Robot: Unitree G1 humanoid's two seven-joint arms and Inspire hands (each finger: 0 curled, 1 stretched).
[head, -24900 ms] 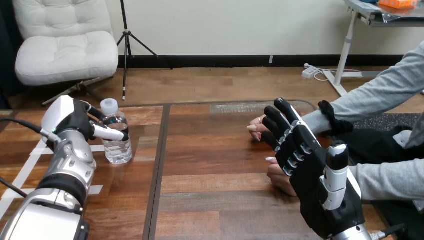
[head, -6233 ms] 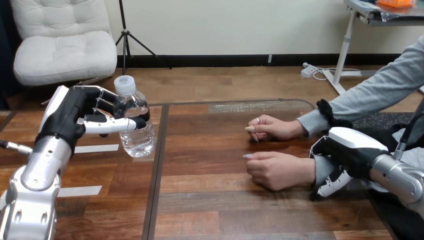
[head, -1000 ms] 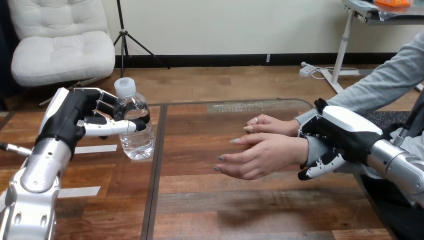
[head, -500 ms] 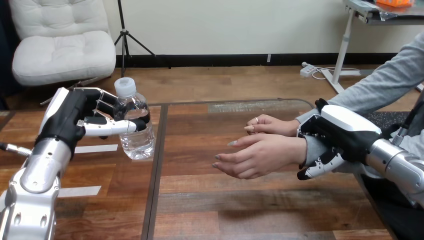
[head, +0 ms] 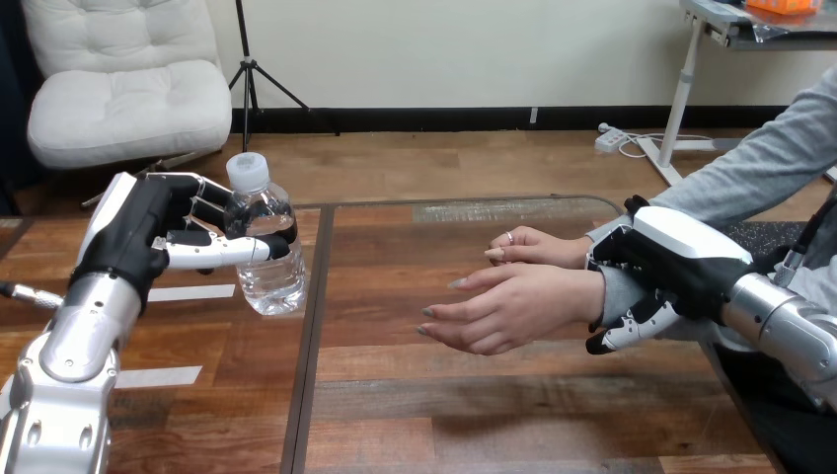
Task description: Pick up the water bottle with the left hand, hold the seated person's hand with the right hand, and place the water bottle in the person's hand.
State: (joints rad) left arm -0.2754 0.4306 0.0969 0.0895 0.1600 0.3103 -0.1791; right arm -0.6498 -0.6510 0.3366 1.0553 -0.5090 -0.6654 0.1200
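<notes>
On the left side, above the table (head: 444,415), the left hand (head: 148,237) has its fingers and thumb wrapped round the bottle (head: 265,252). It holds the bottle upright and up off the wood, cap on top, so it looks ready to carry across.

Over on the right, the right hand (head: 681,262) sits on top of the person's wrist (head: 617,296), with its fingers curled under the grey sleeve. So it is gripping the wrist. I think it does this to keep the person's hand (head: 513,308) steady in one spot. That hand is lifted off the table, with its fingers open and pointing toward the bottle, like a cup waiting for something. The person's other hand (head: 538,249) rests on the table just behind it, out of the way.

Bottle and waiting hand are well apart, with bare table between them. Two parts of the job look done: bottle picked up, wrist held. What is left, I think, is to bring the bottle over and set it in the open hand.
</notes>
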